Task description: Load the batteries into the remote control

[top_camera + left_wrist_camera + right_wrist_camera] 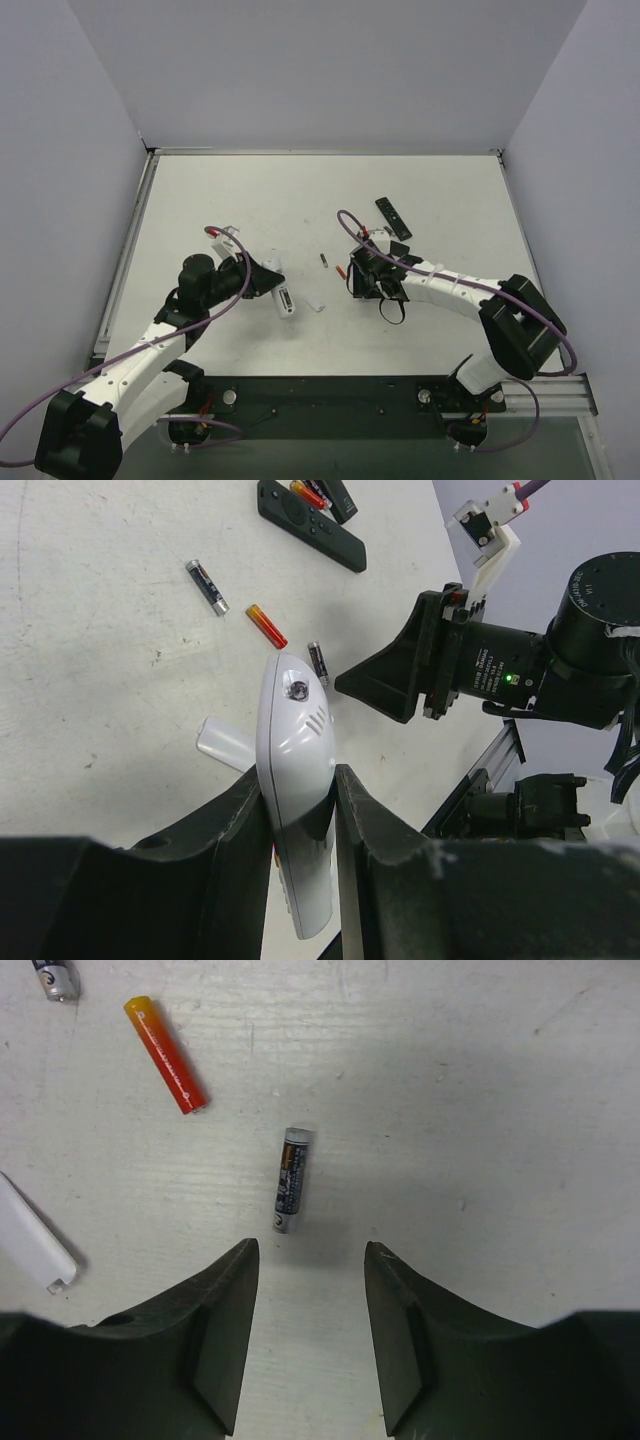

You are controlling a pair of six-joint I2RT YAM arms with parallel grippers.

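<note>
**A:** Where does the dark grey battery [291,1180] lie from the right jaws?

**B:** Just ahead of them on the desk [500,1110], slightly left of their midline and touching neither. Its long axis runs nearly along their reach, across the closing direction. Those jaws stand apart.

**A:** And the left jaws?

**B:** Clamped on the white remote [295,720]. The right arm [450,285] is the nearer one; likely it needs only to advance, lower and pinch.

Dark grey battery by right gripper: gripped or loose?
Loose: the dark grey cylinder battery lies flat on the white table, beyond the open right gripper, touching neither finger.
</note>
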